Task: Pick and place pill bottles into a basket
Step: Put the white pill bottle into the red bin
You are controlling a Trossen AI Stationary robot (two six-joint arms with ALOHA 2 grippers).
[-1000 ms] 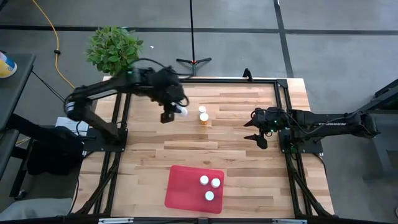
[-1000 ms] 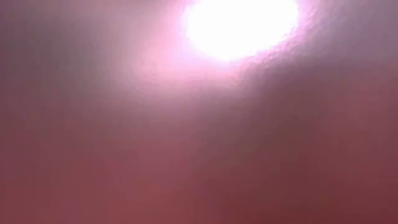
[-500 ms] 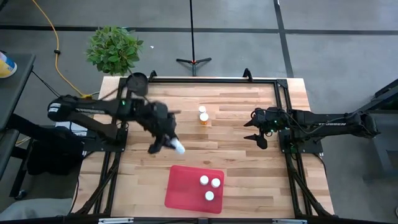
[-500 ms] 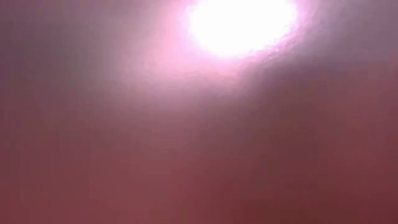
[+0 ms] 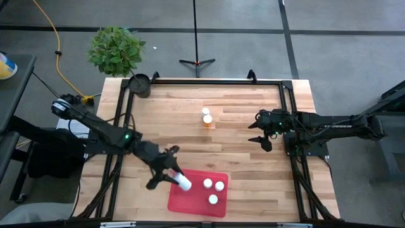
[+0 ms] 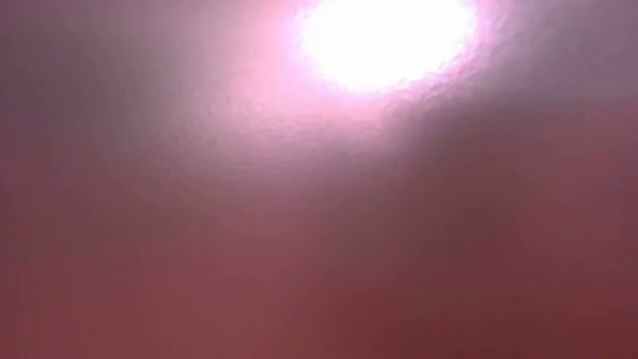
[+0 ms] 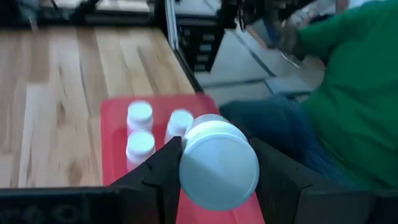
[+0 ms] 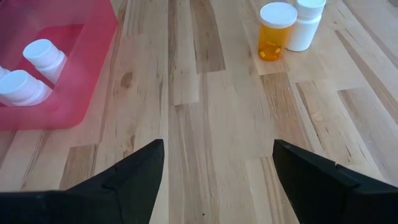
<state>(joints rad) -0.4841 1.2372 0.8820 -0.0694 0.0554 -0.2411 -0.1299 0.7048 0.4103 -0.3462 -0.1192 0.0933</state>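
1. The pill bottles are small cylinders with round white caps. Three stand upright together inside the flat red rectangular basket (image 5: 197, 192) with low walls and rounded corners, which lies on the near part of the pale wooden desk (image 5: 240, 136); the three (image 5: 213, 189) sit in the basket's right half.
2. Two more bottles stand touching each other near the desk's far middle: one with a translucent orange body (image 8: 275, 32) and, just beside it, one (image 8: 305, 23) that looks all white.
3. A sixth bottle (image 5: 183, 183) is carried lying on its side over the basket's left end, its white cap (image 7: 219, 164) facing the left wrist camera.
4. The low view is only a pinkish blur with a bright glare, so nothing can be made out there. The carried bottle's body is mostly hidden behind its own cap and the fingers; what shows of it is white.
5. The left hand (image 5: 172, 179) is clamped tight around that sixth bottle, above the basket's left end.
6. The right hand (image 5: 259, 131) hangs over the desk's right side, well apart from the basket, its fingers spread and holding nothing.
7. Beyond the desk edge, the left wrist view shows a person in a green top (image 7: 348, 93).
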